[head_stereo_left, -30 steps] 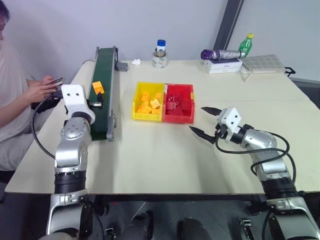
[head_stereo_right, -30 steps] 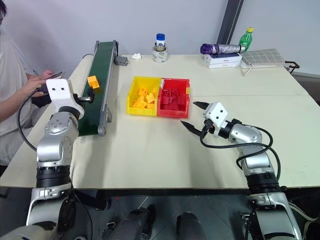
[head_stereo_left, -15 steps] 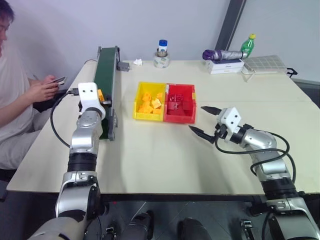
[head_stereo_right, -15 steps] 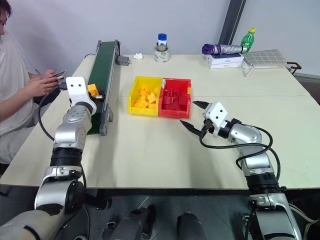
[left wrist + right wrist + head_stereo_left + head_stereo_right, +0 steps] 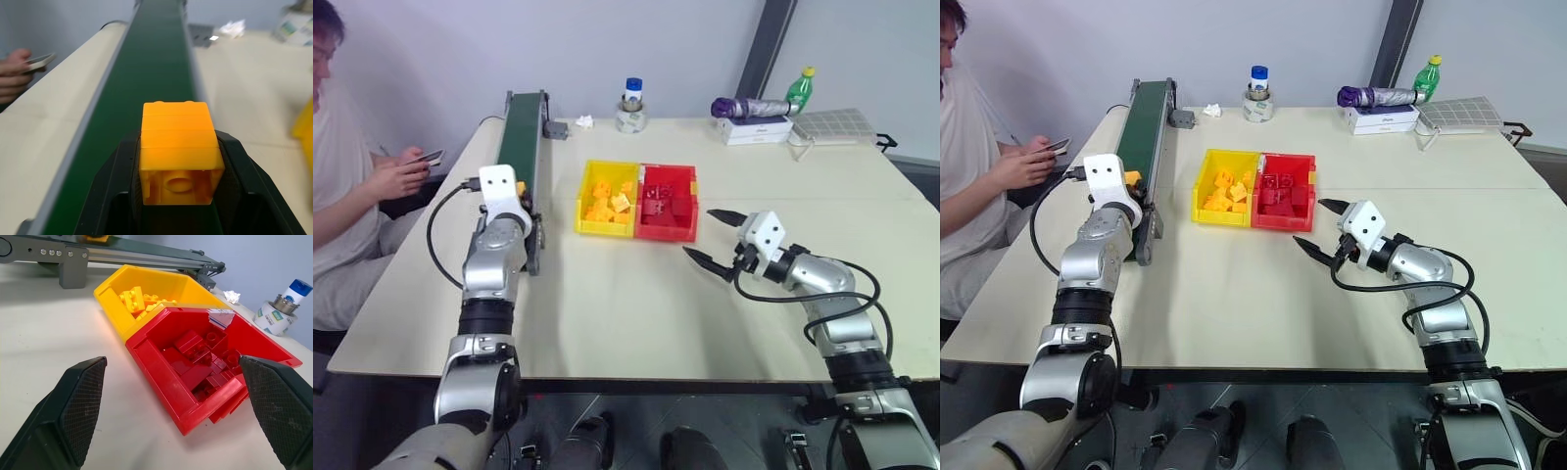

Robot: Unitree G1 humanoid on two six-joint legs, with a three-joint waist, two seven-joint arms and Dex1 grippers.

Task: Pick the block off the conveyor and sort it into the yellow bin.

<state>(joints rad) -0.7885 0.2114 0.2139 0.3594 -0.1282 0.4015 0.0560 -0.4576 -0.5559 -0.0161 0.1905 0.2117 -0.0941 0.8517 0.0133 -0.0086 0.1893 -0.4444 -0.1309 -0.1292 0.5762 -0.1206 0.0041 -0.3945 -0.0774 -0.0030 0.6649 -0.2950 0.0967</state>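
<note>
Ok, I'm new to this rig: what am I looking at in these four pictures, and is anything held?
Two head pictures look down over a table; the other two come from a camera on each wrist. The left end effector is shut on the orange-yellow block over the green conveyor. The right end effector is open, holding nothing, near the red bin. The yellow bin beside it holds yellow blocks. Bottles and a box stand at the far edge. A person with a phone sits by the conveyor.
</note>
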